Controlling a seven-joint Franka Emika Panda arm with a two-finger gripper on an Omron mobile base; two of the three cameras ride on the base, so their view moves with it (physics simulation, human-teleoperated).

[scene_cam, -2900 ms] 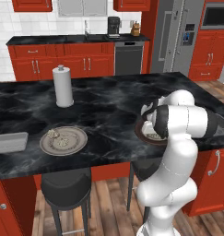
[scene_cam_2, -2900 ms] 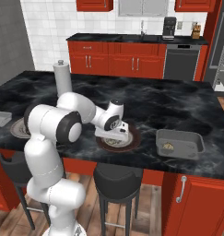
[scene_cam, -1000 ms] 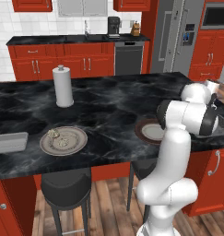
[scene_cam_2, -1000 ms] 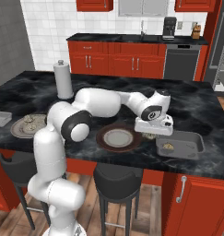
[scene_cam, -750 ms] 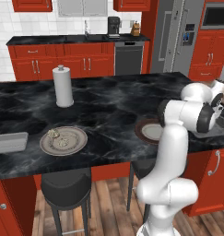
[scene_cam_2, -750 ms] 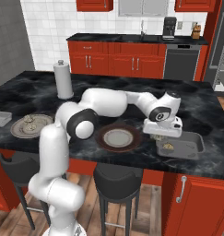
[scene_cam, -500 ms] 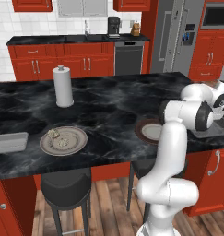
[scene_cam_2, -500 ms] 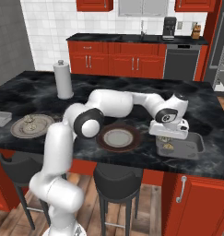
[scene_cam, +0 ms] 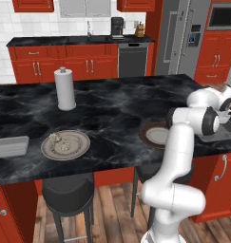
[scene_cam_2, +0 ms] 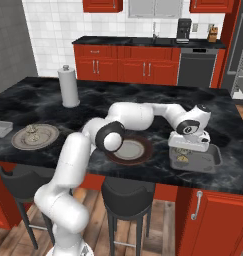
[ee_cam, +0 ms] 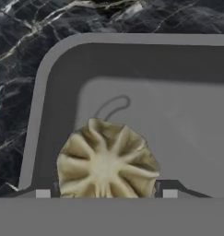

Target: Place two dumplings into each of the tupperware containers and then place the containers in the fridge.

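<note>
Dumpling (ee_cam: 107,164) in container (ee_cam: 49,83) — right of empty plate (scene_cam_2: 130,149)

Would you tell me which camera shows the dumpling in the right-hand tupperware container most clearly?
The hand view: the dumpling fills it, pleats plain, lying in the container. The right base view shows it small below the gripper; in the left base view the arm hides it.

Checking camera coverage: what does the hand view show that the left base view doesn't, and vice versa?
Hand view: a pleated dumpling in the corner of a grey container, between the fingertips.
Left base view: paper towel roll, grey plate with two dumplings, second container at the left counter edge, dark plate by the arm, and the fridge behind.
Both: the black marble counter.
</note>
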